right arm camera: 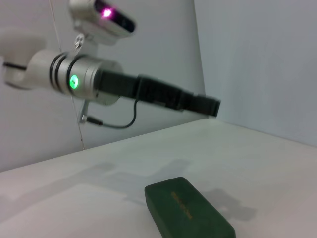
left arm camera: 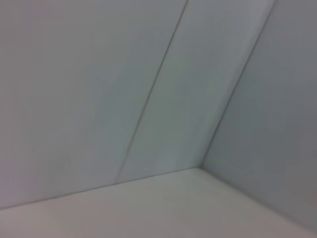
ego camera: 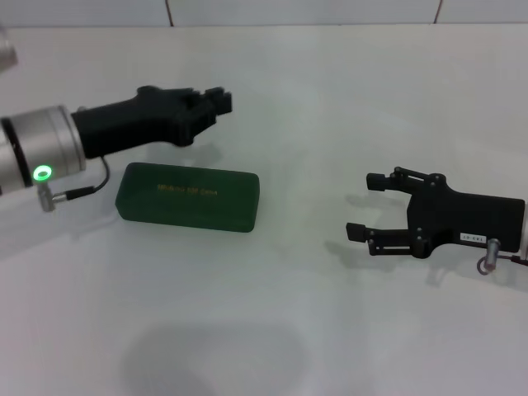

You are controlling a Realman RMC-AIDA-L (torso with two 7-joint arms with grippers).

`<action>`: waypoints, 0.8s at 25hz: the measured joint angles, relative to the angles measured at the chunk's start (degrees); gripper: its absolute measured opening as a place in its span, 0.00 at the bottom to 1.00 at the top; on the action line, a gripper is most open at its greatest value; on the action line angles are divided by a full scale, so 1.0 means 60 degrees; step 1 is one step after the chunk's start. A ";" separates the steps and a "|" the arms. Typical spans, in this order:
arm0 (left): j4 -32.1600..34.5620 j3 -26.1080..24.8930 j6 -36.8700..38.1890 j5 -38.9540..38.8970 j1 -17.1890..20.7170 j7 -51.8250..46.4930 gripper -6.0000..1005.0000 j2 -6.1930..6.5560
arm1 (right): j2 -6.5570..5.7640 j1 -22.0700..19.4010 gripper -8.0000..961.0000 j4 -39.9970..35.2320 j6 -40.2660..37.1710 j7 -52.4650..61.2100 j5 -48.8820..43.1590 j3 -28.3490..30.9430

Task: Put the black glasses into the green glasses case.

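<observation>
The green glasses case (ego camera: 188, 196) lies closed on the white table, left of centre, gold lettering on its lid. It also shows in the right wrist view (right arm camera: 188, 210). The black glasses are not in view. My left gripper (ego camera: 219, 101) hovers just behind and above the case, fingers together and holding nothing; it also shows in the right wrist view (right arm camera: 212, 106). My right gripper (ego camera: 363, 206) is open and empty, low over the table well to the right of the case, pointing toward it.
The white table (ego camera: 313, 330) ends at a white tiled wall (ego camera: 305, 11) at the back. The left wrist view shows only the wall corner (left arm camera: 200, 167). A cable (ego camera: 82, 191) hangs from the left wrist beside the case's left end.
</observation>
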 joint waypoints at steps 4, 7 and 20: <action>-0.0117 -0.0035 -0.0399 0.0008 0.0452 0.0963 0.15 -0.0029 | -0.0022 -0.0053 0.93 0.0007 -0.0009 -0.0031 0.0011 0.0026; 0.0033 -0.0040 -0.0368 0.0024 0.0832 0.1311 0.19 0.0007 | -0.0070 -0.0151 0.93 -0.0073 -0.0020 -0.0033 0.0045 0.0049; 0.0523 -0.1163 0.2899 0.0535 0.2600 0.2210 0.73 0.0787 | -0.0566 -0.0651 0.93 -0.0622 -0.1741 -0.0314 -0.0378 0.0901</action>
